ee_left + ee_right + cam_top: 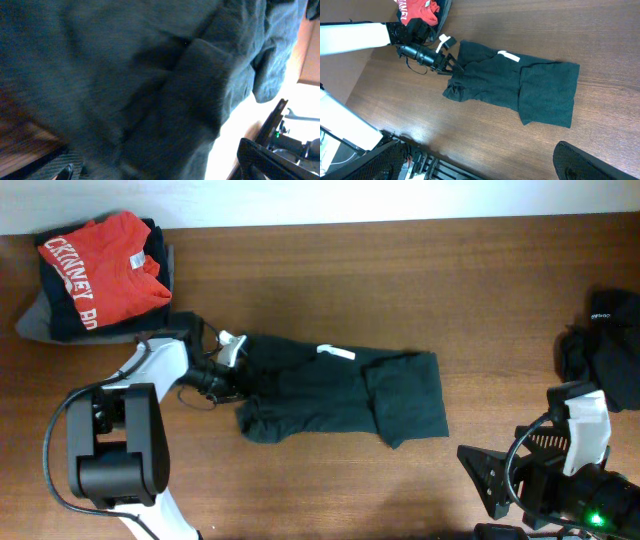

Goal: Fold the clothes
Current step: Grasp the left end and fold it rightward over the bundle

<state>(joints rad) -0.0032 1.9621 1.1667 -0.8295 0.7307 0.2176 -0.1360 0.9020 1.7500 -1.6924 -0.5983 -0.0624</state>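
Lying flat near the middle of the worktop (pixel 300 260), the dark grey-green T-shirt (pixel 340 395) is partly folded, with a white tag (pixel 337 353) at its far edge. The left pincer (pixel 232 377) sits at the shirt's left edge, jaws spread wide. Blurred cloth fills the left wrist view, so it cannot be determined whether the fingers touch the fabric. The right pincer (pixel 480 146) hangs over bare wood near the right front, well apart from the shirt, fully spread and empty; its dark fingers, white housing and cable show.

At the far left, a red shirt (pixel 105 265) covers most of a stack of dark garments (pixel 50 315). A black heap (pixel 612 345) at the right is cut off by the frame edge, and its number of pieces is unclear.
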